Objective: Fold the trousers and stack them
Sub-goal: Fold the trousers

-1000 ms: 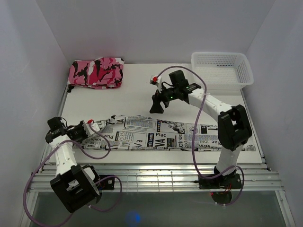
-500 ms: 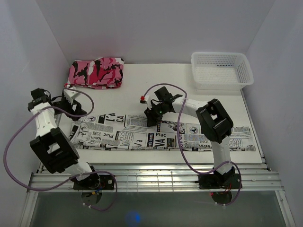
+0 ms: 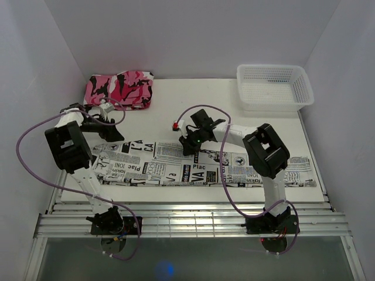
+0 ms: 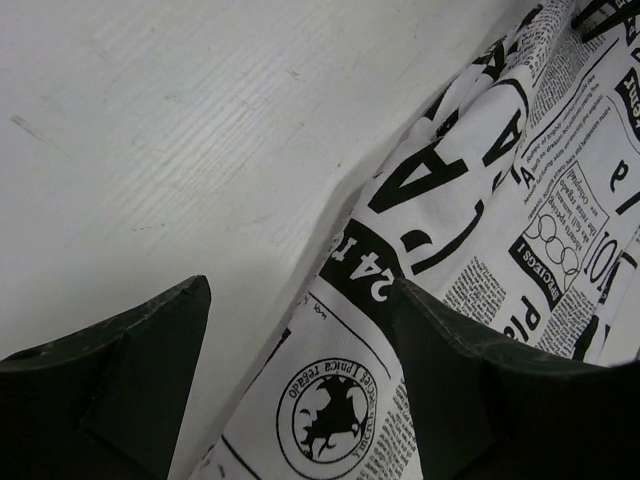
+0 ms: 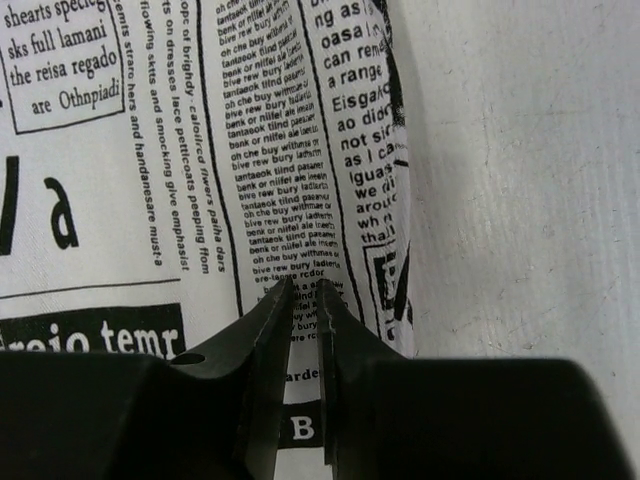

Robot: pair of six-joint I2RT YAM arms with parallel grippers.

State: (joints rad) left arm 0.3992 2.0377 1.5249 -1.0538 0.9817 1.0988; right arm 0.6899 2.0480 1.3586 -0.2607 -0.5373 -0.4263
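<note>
The right gripper (image 5: 305, 285) is nearly shut on top of the trousers (image 3: 170, 167) near their far edge. The left gripper (image 4: 300, 295) stands released over their left end. Close it on that edge, grip the cloth with the right one too, then raise the 2 grips level.

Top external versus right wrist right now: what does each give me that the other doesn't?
Only top external: the whole length of the trousers spread across the table, the pink camouflage garment at far left, the white basket at far right, and the left gripper by the trousers' left end. Only right wrist: the fingers nearly closed, tips down on the printed cloth just inside its edge. Both: the right gripper at the trousers' far edge, over white table.
</note>
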